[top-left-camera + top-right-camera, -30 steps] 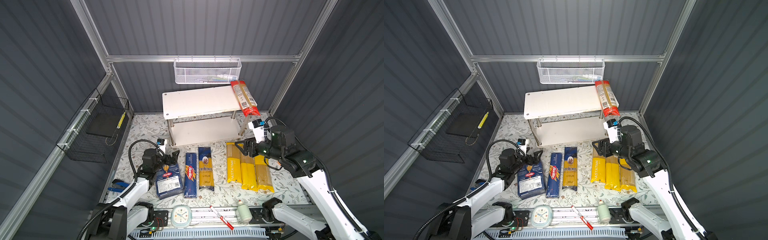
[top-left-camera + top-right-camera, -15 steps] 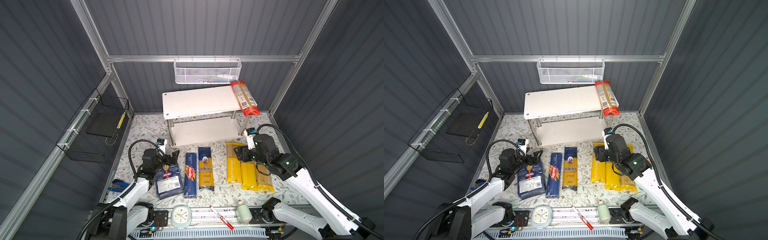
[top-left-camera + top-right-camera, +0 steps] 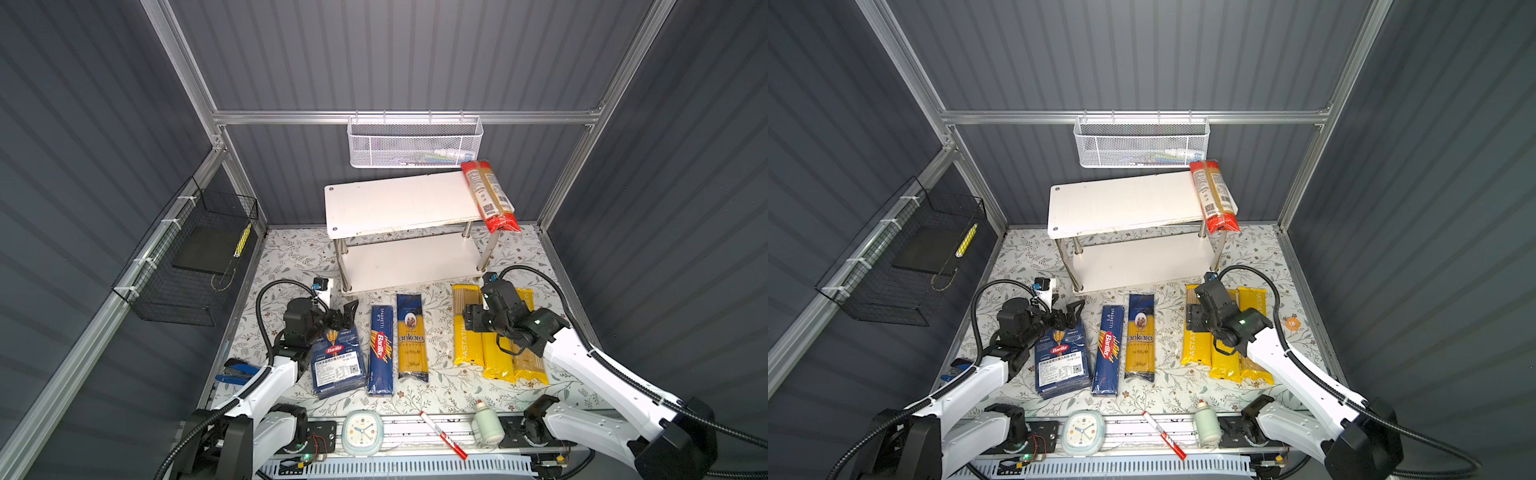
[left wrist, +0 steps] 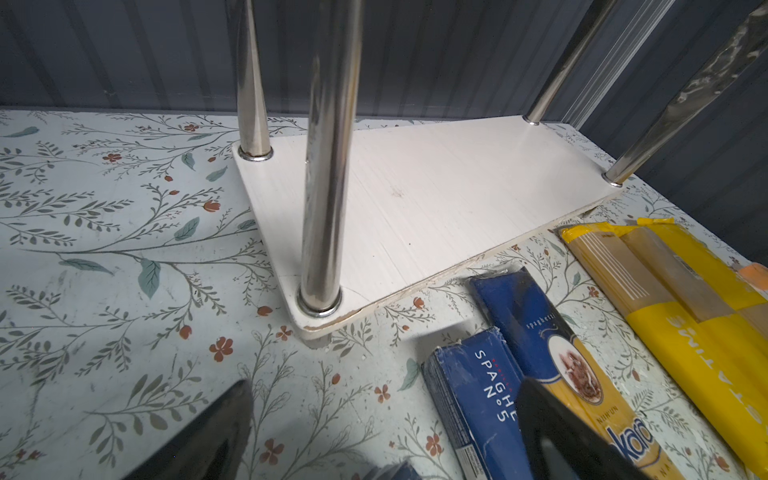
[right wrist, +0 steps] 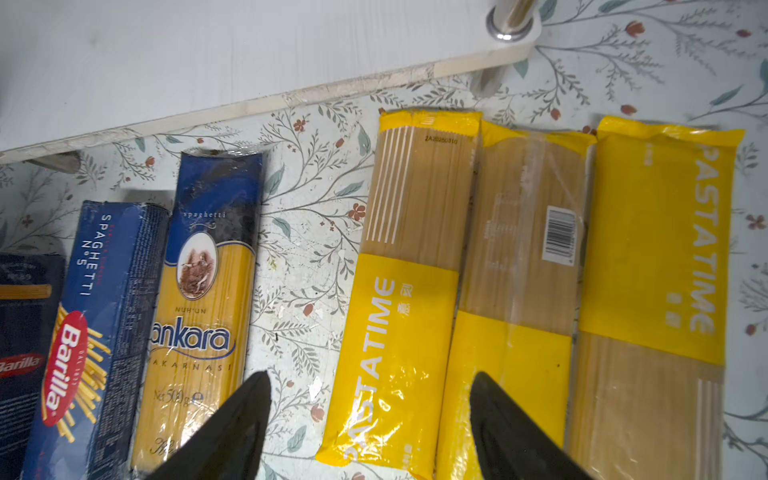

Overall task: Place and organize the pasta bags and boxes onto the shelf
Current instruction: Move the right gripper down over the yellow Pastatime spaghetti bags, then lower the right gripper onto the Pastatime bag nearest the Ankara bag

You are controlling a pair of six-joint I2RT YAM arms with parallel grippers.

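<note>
A: Leftmost yellow plastic "Pastatime" spaghetti bag (image 5: 395,291), where?
B: Flat on floral tabletop (image 5: 307,249), just in front of white two-tier chrome-legged shelf (image 3: 399,199), long axis pointing at shelf
A: Nearer arm?
B: R gripper (image 5: 370,374), directly over it, fingers apart & empty, straddling its width. Looks set to drop & pinch. L gripper (image 4: 384,384) apart too, well away by wide dark-blue Barilla cardboard box (image 3: 338,365)
</note>
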